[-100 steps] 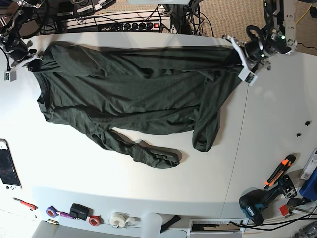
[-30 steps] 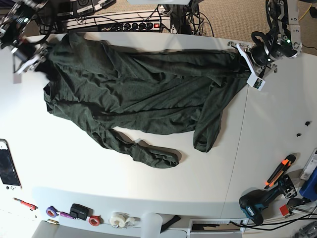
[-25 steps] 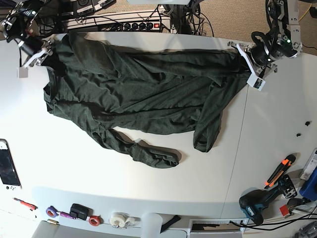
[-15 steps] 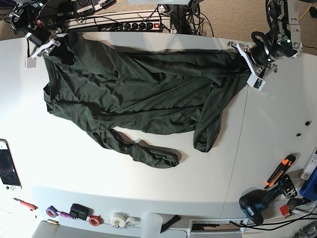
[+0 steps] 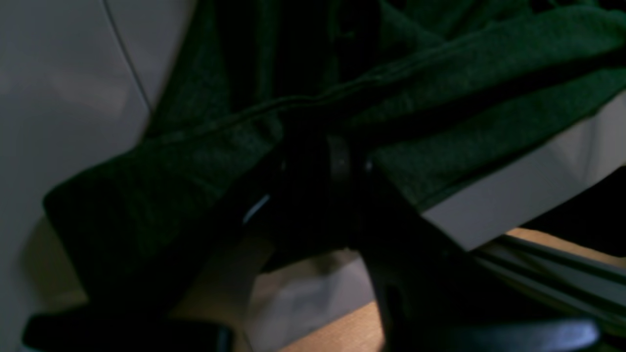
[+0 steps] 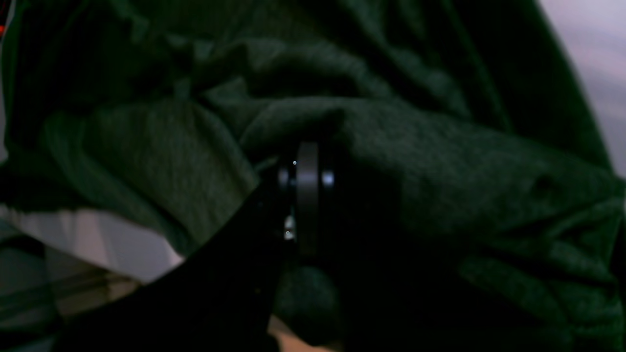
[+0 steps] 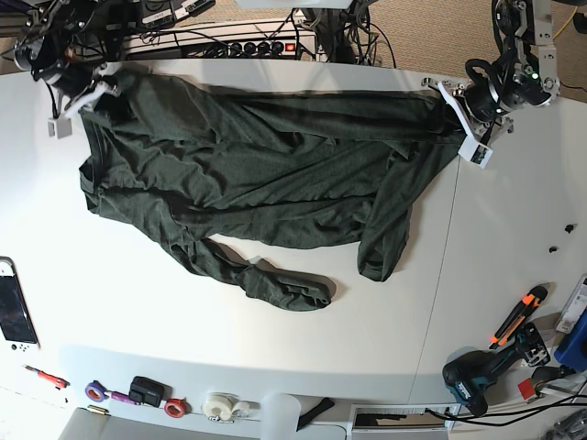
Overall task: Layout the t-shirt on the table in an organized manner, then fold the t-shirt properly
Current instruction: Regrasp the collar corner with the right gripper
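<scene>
T-shirt (image 7: 266, 174): dark olive, wrinkled, spread across the far half of the table (image 7: 138, 312), one sleeve trailing toward the near edge.
Left gripper (image 7: 456, 114): at the shirt's corner by the table seam, jaws partly closed, pinching a fabric fold.
Right gripper (image 7: 85, 84): at the opposite far corner, clamped tight on the fabric.

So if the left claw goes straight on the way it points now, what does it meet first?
Probably only more of the t-shirt: the left claw already grips its edge and points across the table into the cloth. Depth is unclear.
</scene>
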Robot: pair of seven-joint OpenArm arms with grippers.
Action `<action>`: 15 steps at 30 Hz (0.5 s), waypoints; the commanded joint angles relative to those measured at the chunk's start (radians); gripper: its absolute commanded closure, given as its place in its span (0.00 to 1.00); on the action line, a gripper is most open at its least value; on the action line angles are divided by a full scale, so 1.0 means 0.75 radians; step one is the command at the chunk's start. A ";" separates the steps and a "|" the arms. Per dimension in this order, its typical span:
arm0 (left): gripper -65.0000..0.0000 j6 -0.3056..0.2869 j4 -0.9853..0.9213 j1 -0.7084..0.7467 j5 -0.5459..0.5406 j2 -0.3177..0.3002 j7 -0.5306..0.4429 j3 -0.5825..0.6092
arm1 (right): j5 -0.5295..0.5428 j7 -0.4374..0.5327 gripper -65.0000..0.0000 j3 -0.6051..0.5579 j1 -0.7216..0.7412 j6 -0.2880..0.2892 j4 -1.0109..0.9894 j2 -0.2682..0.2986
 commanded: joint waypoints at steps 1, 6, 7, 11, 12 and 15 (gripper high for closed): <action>0.81 -0.001 0.010 0.004 -0.007 -0.014 0.005 -0.004 | 0.013 0.014 1.00 0.009 0.014 0.001 0.015 0.023; 0.81 -0.002 0.010 0.004 -0.006 -0.014 0.005 -0.004 | -0.036 0.015 1.00 0.009 0.036 0.001 0.015 0.024; 0.81 -0.001 0.010 0.003 -0.006 -0.014 0.005 -0.004 | -0.064 0.015 1.00 0.009 0.036 0.001 0.015 0.023; 0.81 -0.001 0.010 0.004 -0.006 -0.014 0.005 -0.004 | -0.064 0.018 1.00 0.009 0.033 0.001 0.016 0.023; 0.81 -0.001 0.010 0.004 -0.006 -0.014 0.005 -0.004 | -0.027 0.022 1.00 0.009 0.033 0.001 0.016 0.024; 0.81 -0.001 0.010 0.004 -0.006 -0.014 0.005 -0.004 | 0.060 0.026 1.00 0.009 0.037 0.001 0.016 0.024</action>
